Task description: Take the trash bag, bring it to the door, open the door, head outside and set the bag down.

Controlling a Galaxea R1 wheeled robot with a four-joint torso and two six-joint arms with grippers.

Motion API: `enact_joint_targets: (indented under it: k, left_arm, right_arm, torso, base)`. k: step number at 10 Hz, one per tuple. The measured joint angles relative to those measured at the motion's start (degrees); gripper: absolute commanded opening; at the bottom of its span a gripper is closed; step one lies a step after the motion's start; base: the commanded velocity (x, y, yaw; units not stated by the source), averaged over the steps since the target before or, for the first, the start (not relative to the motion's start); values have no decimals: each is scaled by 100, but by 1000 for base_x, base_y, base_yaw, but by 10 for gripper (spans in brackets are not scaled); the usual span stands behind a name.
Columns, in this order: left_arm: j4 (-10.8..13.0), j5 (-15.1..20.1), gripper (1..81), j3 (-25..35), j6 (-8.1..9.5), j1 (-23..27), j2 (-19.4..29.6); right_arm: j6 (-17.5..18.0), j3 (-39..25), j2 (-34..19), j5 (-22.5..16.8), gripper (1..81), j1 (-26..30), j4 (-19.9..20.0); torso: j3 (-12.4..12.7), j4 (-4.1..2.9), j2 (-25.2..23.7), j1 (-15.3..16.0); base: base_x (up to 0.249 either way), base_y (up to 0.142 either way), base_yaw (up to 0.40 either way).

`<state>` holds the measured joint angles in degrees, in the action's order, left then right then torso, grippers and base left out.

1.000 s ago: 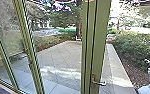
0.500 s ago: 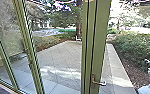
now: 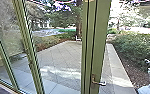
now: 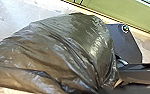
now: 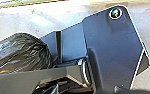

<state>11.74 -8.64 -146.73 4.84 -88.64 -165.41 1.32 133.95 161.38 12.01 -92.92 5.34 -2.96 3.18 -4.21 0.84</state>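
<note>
Facing the robot: upright green door framework (image 3: 98, 45) with glass panes, the landmark for all places below.
Door handle: silver metal lever (image 3: 99, 83), mounted on the framework's broad post and pointing right of it. Whether that door is ajar or latched cannot be told.
Trash bag: black, glossy, crinkled plastic sack (image 4: 66, 50), bulging and full, apart from the green framework, with pale floor (image 4: 6, 22) between. Whether its underside bears on that floor cannot be told.
Left gripper: grip state cannot be told; the sack bulges large before its wrist camera.
Right gripper: grip state cannot be told; the sack's rounded side is seen from its wrist.
Yard: grey square paving (image 3: 63, 60), beyond the framework.
Planting: dense green hedge (image 3: 138, 46), right of the broad post, with brown mulch (image 3: 131, 65) at its foot.
Tree: upright brown trunk (image 3: 79, 22), beyond the framework, left of the broad post.
</note>
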Motion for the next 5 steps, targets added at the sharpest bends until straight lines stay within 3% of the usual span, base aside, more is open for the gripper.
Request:
enact_joint_targets:
  k: [5]
  left_arm:
    - [5,-15,10,318,-2,-33,138]
  right_arm:
    - [2,-1752,-1047,155,811,-27,0]
  torso:
    - [0,0,0,0]
  base:
    - [0,0,0]
